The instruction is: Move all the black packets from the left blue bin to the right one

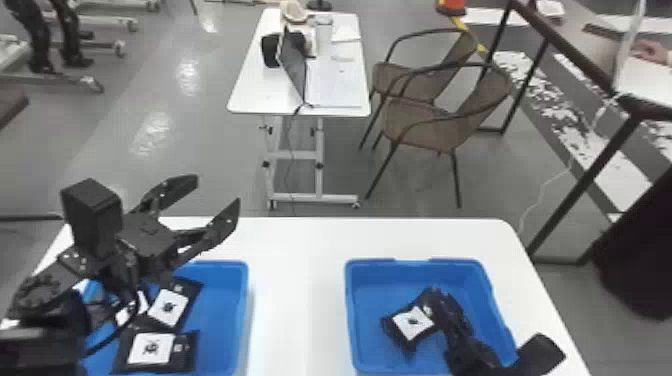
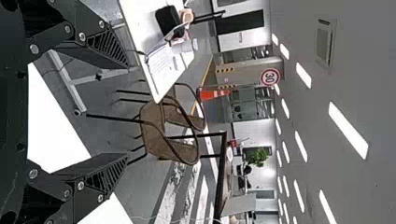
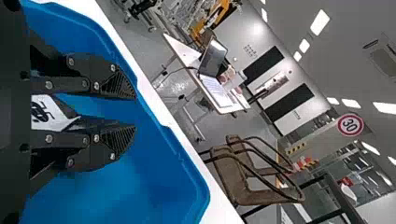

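Hanging wide, my left gripper (image 1: 216, 191) partly hides the left bin (image 1: 222, 300); my right gripper (image 1: 436, 298), fingers apart, partly covers a packet (image 1: 411, 324).

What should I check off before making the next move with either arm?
1. Left gripper open and empty: ok, fingertips apart, nothing between them.
2. Left gripper down at the packets: not ok, it is raised above the left bin.
3. Left bin emptied: not ok, black packets lie in it.
4. A packet inside the right bin: ok.
5. Right gripper open: ok, fingertips apart.
6. Right gripper free of that packet: ok, it lies below the fingers.
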{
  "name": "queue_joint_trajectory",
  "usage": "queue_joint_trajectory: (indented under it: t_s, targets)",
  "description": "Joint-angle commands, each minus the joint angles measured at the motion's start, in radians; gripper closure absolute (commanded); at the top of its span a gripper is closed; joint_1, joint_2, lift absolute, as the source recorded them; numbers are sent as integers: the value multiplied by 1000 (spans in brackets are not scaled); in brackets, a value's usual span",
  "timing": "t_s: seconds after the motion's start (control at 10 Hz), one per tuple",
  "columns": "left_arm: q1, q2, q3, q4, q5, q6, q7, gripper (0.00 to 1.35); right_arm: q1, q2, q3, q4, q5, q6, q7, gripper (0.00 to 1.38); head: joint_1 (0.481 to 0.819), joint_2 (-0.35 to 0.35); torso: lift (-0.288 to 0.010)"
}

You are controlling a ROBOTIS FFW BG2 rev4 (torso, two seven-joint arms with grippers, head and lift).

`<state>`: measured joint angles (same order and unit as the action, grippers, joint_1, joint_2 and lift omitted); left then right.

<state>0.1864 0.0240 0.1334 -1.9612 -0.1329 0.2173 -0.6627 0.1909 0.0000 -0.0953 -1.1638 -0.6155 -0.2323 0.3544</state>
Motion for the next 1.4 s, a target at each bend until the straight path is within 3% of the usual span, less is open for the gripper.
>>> queue_joint_trajectory:
  t_s: [0.0,0.2,0.3,0.5,0.7,1.3]
  targets:
    - [4,-3,14,-1,19,1,0,386,12,1,-6,-19,20,-39,-31,44,695,-84,0]
    - [19,-7,55,-1,58,8,0,386,88,1,-9,-182,89,-58,-97,157,695,-98,0]
    - [36,-15,81,-2,55,21,0,386,133,1,-12,-280,140,-56,-97,183,695,-97,0]
    - [91,-27,149,2,21,70,23,384,170,1,-1,-387,142,-56,-95,185,695,-62,0]
    - [107,-27,179,58,-13,136,46,386,165,1,-3,-425,105,-55,-75,185,695,1,0]
    - [41,-27,158,217,-212,280,86,346,137,1,5,-425,74,-32,-35,186,695,60,0]
